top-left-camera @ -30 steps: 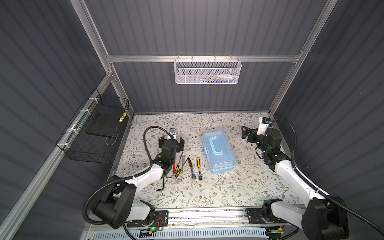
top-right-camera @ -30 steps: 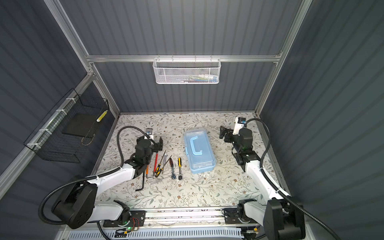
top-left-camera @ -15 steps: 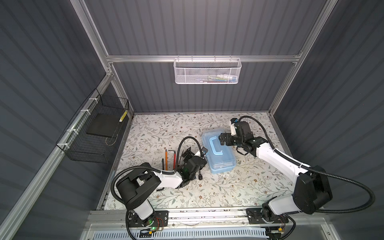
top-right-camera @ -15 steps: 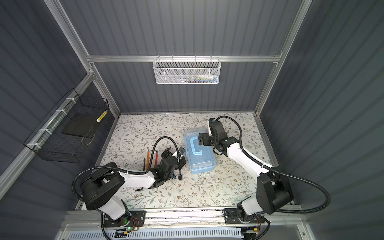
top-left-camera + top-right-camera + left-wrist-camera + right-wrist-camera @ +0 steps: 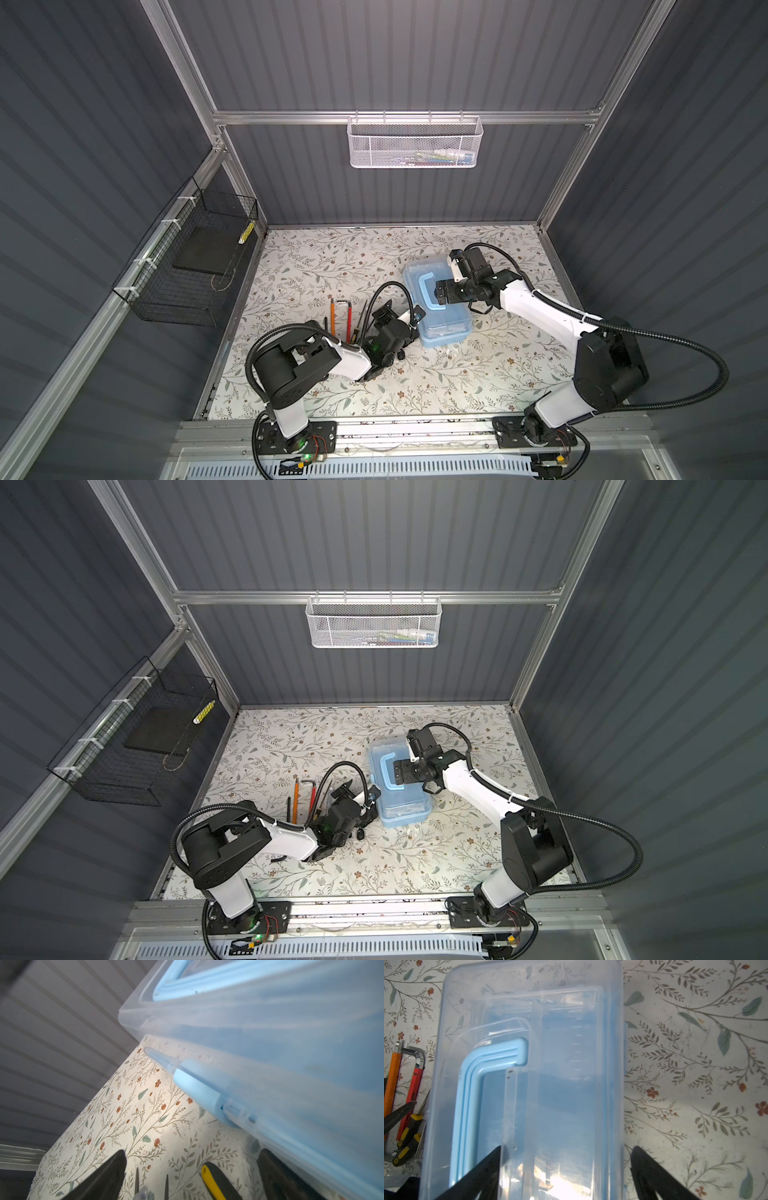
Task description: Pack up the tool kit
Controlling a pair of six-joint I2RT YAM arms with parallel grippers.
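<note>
The tool kit's light blue box [image 5: 446, 322] [image 5: 401, 808] lies shut on the floral table, its blue handle [image 5: 471, 1093] flat on the clear lid. My right gripper [image 5: 437, 293] [image 5: 566, 1148] hovers open over the lid, one finger above the handle side and the other past the box's edge. My left gripper [image 5: 401, 312] [image 5: 193, 1155] is open and low on the table against the box's latch [image 5: 197, 1088] side, with a yellow-black screwdriver handle [image 5: 214, 1182] between its fingers, untouched. An orange tool [image 5: 332, 313], a red-framed tool [image 5: 349, 318] and more screwdrivers [image 5: 406, 1138] lie left of the box.
A white mesh basket [image 5: 413, 143] hangs on the back rail. A black wire basket [image 5: 187, 266] is fixed to the left wall. A small black piece [image 5: 401, 354] lies near the left wrist. Dark ribbed walls close three sides.
The right gripper came from the back right corner to above the box lid. The left gripper moved from over the tools down to the box's left side. Several tools lie further left.
</note>
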